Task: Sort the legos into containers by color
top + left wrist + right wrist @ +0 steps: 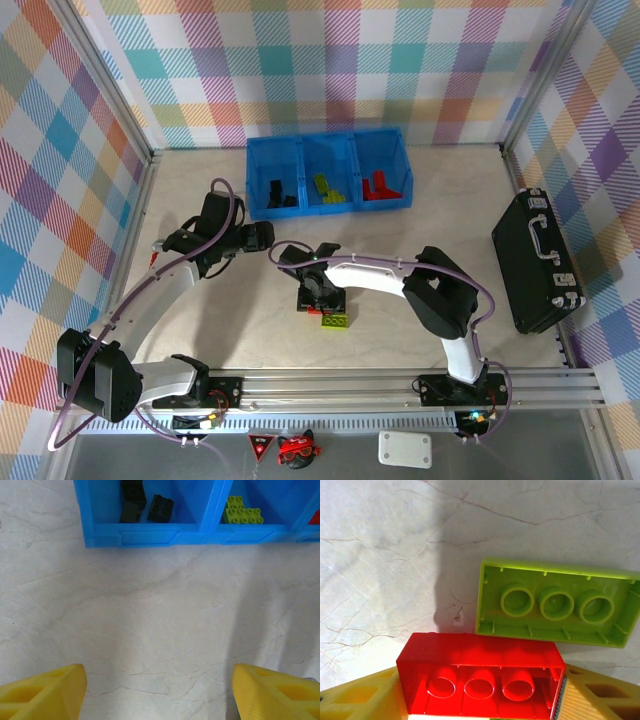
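Off to the right, well apart from both arms: black case (538, 262) with a handle, flat on the table beside the plaid wall. At the far middle: blue bin (300, 209), three compartments in a row. Open tabletop between bin and arms.

Left arm: curving up from the near-left base, left gripper (159, 682) aimed at the bin's left end, near it. Jaws well apart, holding nothing.

Right arm: reaching left from the near-right base, elbow bent, right gripper (481, 680) pointing down at mid-table. Fingers (360, 700) close against both ends of a red brick (480, 652) lying underside up; clamped or merely flanking, cannot tell.

Just beside it on the near side: one lime green brick (555, 605), underside up.

Loose on the table: three. In the bin: at least three black bricks (145, 505) left, green bricks (242, 512) middle, at least two, red bricks (380, 187) right, number unclear
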